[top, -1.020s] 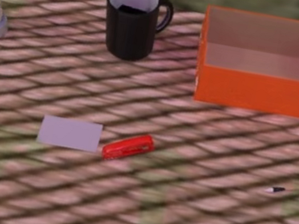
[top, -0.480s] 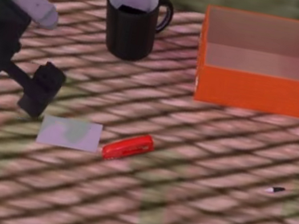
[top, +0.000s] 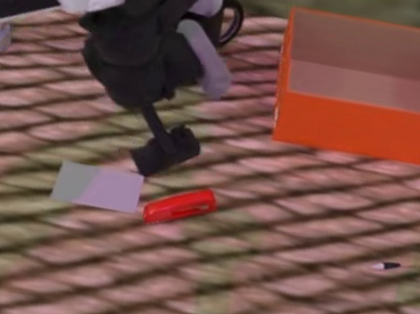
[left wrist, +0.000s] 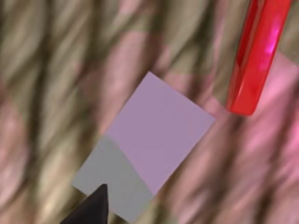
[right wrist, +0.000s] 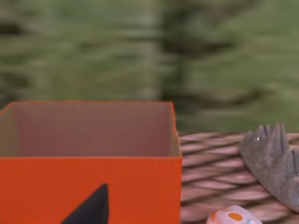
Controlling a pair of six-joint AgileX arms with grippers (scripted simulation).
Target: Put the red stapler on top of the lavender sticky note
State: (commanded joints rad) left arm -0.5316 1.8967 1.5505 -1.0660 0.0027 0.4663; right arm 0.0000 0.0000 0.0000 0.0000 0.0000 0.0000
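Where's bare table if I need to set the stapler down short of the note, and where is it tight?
Open: the wide near strip below the lavender sticky note and red stapler, and the stretch between stapler and pen. Crowded: above the note, where the left gripper hangs before the black mug, and the orange box at far right.

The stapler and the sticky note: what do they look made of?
The red stapler looks like glossy hard plastic or painted metal: bright highlights run along its body. The lavender sticky note looks like matte paper: flat, thin, no shine.
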